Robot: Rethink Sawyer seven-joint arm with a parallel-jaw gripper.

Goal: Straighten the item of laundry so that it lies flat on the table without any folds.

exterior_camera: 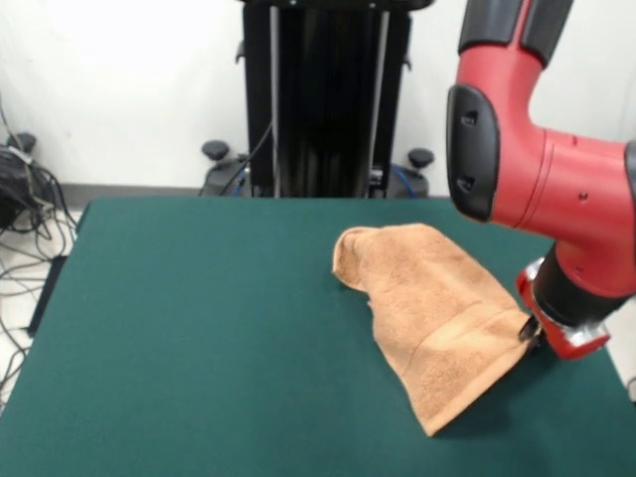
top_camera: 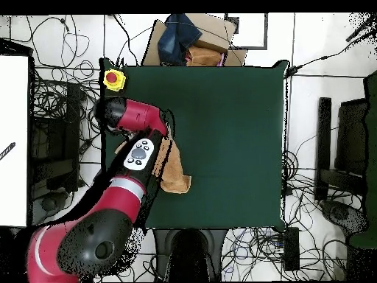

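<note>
Pinching towel [exterior_camera: 437, 318] edge corner, claw [exterior_camera: 530, 331] looks clenched on it; cloth soft, light, limp, folded on table [exterior_camera: 199, 338]; grip corners.

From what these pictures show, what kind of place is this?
Probably a robotics lab. A red Sawyer arm works over a green-topped table holding a crumpled orange towel, and loose cables cover the floor around it.

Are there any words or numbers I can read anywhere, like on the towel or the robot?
None can be read.
The towel shows no writing.
The red arm has a white button panel; its marks are too small to read.
The yellow box with a red button shows no readable label.
</note>
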